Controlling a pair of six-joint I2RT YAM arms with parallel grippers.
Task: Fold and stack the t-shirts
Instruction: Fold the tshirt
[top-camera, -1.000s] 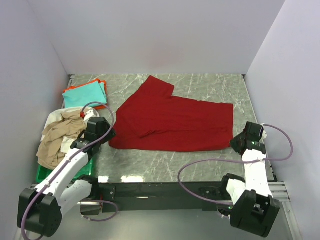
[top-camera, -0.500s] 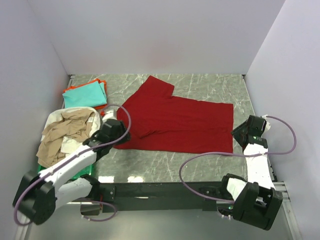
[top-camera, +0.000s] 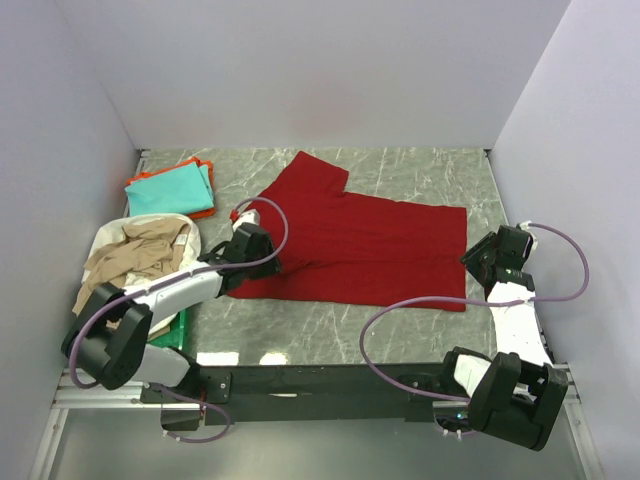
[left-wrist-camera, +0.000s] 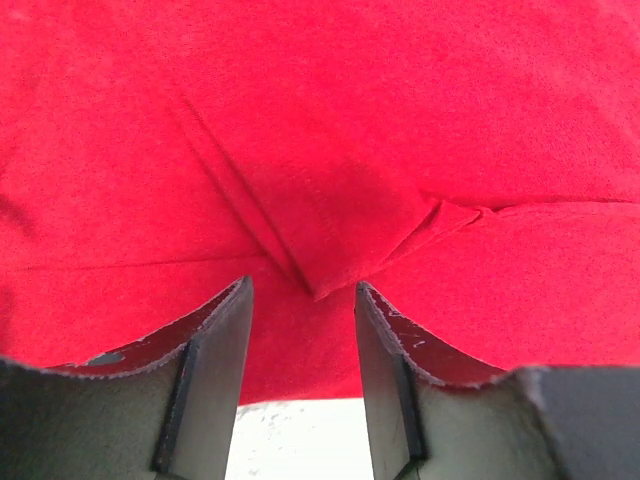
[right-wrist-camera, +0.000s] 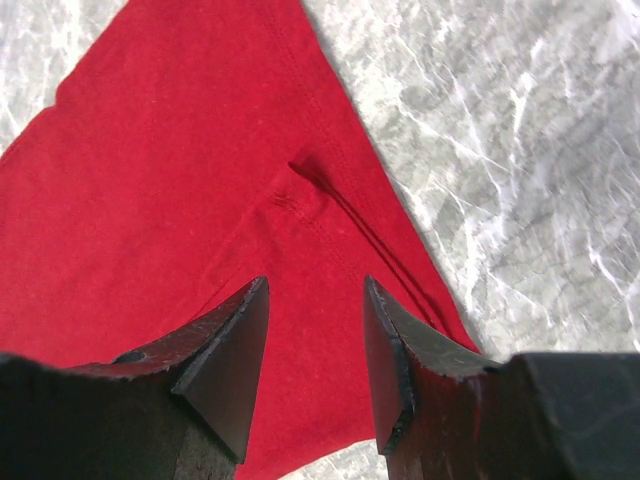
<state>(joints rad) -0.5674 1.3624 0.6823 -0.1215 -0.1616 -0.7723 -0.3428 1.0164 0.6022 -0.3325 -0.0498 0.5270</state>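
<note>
A large dark red t-shirt (top-camera: 360, 245) lies spread flat across the middle of the table. My left gripper (top-camera: 268, 262) hovers open over its left lower edge. In the left wrist view a folded sleeve tip (left-wrist-camera: 318, 285) sits just ahead of that gripper (left-wrist-camera: 303, 300), with nothing between the fingers. My right gripper (top-camera: 472, 265) stands open over the shirt's near right corner (right-wrist-camera: 300, 200); in the right wrist view this gripper (right-wrist-camera: 316, 295) holds nothing. Folded teal and orange t-shirts (top-camera: 172, 188) lie at the back left. Crumpled beige and white t-shirts (top-camera: 135, 258) are heaped at the left.
A green tray (top-camera: 168, 335) shows under the beige heap at the left edge. White walls close in the table on three sides. Bare marble table (top-camera: 330, 320) runs along the front of the red shirt, and also shows in the right wrist view (right-wrist-camera: 500, 150).
My left arm has swung right, from beside the beige heap to the red shirt's left edge. My right gripper has shifted slightly toward the back, by the shirt's right corner.
</note>
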